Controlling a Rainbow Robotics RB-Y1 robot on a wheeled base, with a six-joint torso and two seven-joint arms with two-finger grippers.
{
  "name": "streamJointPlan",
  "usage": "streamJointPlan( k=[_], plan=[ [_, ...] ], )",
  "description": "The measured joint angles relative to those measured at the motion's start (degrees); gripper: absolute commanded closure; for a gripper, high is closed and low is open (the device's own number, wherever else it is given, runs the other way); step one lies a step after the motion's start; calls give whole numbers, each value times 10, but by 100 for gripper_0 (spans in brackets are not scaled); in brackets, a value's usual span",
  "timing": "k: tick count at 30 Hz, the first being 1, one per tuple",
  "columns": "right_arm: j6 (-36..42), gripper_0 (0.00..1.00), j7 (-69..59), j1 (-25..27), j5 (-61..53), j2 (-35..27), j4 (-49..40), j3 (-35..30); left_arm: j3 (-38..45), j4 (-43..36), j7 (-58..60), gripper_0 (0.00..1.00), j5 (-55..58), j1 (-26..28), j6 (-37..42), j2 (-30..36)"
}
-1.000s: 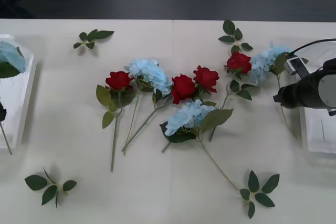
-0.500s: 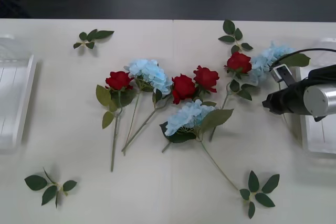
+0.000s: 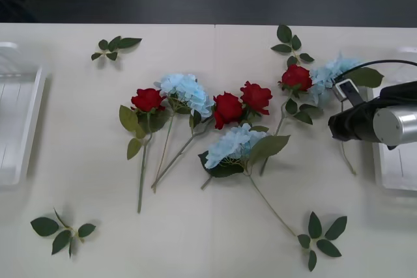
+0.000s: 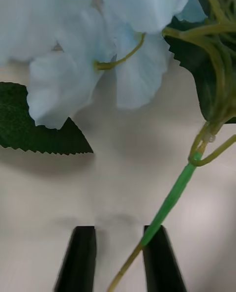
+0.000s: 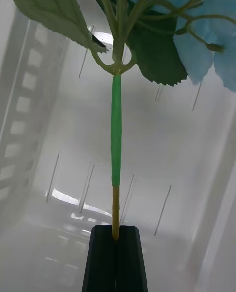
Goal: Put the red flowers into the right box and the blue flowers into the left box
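Note:
Several red flowers lie mid-table, from one at the left (image 3: 148,99) to one at the right (image 3: 297,77). Among them lie two blue flowers (image 3: 187,91), (image 3: 234,144), with a third (image 3: 332,75) near the right box (image 3: 394,167). My right gripper (image 3: 333,127) hovers over this third flower's stem. In the right wrist view the gripper (image 4: 120,257) is open, the green stem (image 4: 169,203) running by one finger under the blue petals (image 4: 73,41). My left gripper (image 5: 116,252) is shut on another blue flower's stem (image 5: 116,139), held over the left box (image 5: 29,124).
Loose leaf sprigs lie at the back left (image 3: 114,47), back right (image 3: 290,43), front left (image 3: 62,229) and front right (image 3: 319,236). The left box (image 3: 19,135) stands at the table's left edge. Bare table runs along the front between the sprigs.
The blue flower over the left box and the dark left gripper have left the front view. My right gripper moved left over the right blue flower's stem, and that flower shifted slightly.

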Motion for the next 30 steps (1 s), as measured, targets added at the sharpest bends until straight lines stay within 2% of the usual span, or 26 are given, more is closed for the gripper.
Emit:
streamJointPlan(
  k=[6,7,8,10,11,12,14,18,22,30],
  plan=[
    [0,100,0,0,9,0,9,0,0,2,0,99,3,0,0,0],
    [0,100,0,0,9,0,12,0,0,2,0,87,3,0,0,0],
    [0,100,0,0,9,0,14,0,0,2,0,78,3,0,0,0],
    [0,100,0,0,9,0,17,0,0,2,0,34,3,0,0,0],
    [0,100,0,0,9,0,17,0,0,2,0,27,3,0,0,0],
    [0,100,0,0,9,0,17,0,0,2,0,14,3,0,0,0],
    [0,100,0,0,7,0,17,0,0,2,0,6,6,0,0,0],
    [10,100,0,4,-7,0,0,-14,0,2,0,0,31,0,0,0],
    [84,100,0,33,-8,0,-78,-72,0,-8,0,0,56,0,18,0],
    [190,100,1,96,-30,0,-224,-169,-29,-113,0,0,91,0,92,-1]
  ],
)
